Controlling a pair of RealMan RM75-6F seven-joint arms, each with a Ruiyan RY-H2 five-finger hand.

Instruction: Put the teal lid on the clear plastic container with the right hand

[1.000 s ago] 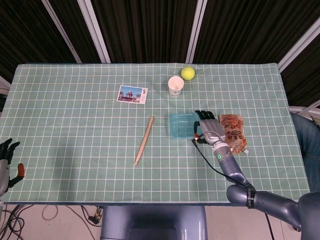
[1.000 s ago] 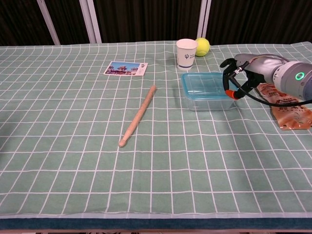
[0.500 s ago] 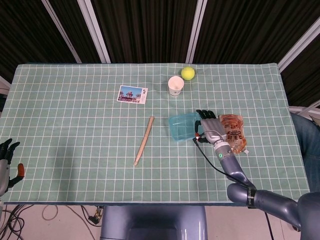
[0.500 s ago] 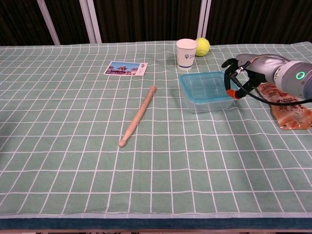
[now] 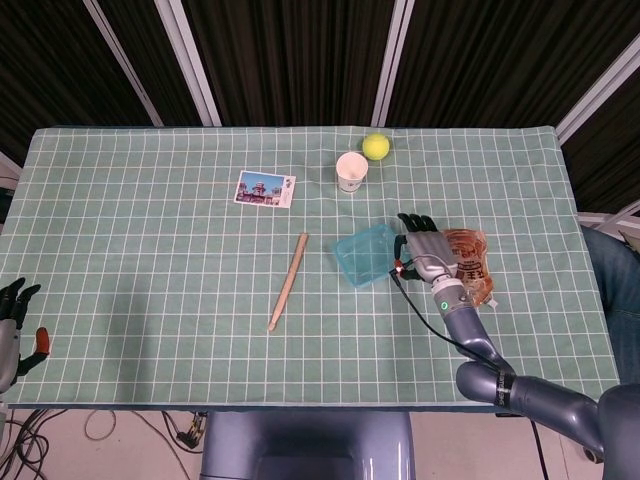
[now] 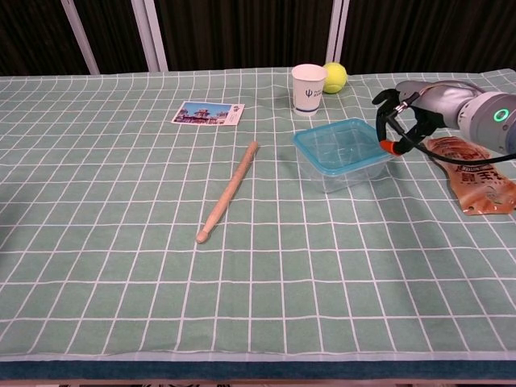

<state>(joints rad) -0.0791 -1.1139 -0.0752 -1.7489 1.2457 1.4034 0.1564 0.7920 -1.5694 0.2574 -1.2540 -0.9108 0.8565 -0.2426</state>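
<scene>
The clear plastic container (image 5: 366, 262) (image 6: 345, 164) sits right of the table's middle with the teal lid (image 5: 360, 248) (image 6: 339, 143) lying on top of it. It is turned but sits flat on the cloth. My right hand (image 5: 426, 250) (image 6: 415, 113) grips the lidded container at its right edge, thumb at the near right corner. My left hand (image 5: 12, 322) hangs off the table's near left corner, fingers apart and holding nothing; it shows only in the head view.
An orange snack packet (image 5: 468, 262) (image 6: 477, 176) lies just right of my right hand. A paper cup (image 5: 351, 171) (image 6: 308, 87) and tennis ball (image 5: 376, 146) (image 6: 334, 76) stand behind the container. A wooden stick (image 5: 288, 281) (image 6: 230, 191) and a postcard (image 5: 265, 188) (image 6: 208, 113) lie to the left.
The lidded container lay flat a second ago; my right hand has turned it flat on the cloth, shifting slightly rightward. My left hand has not moved.
</scene>
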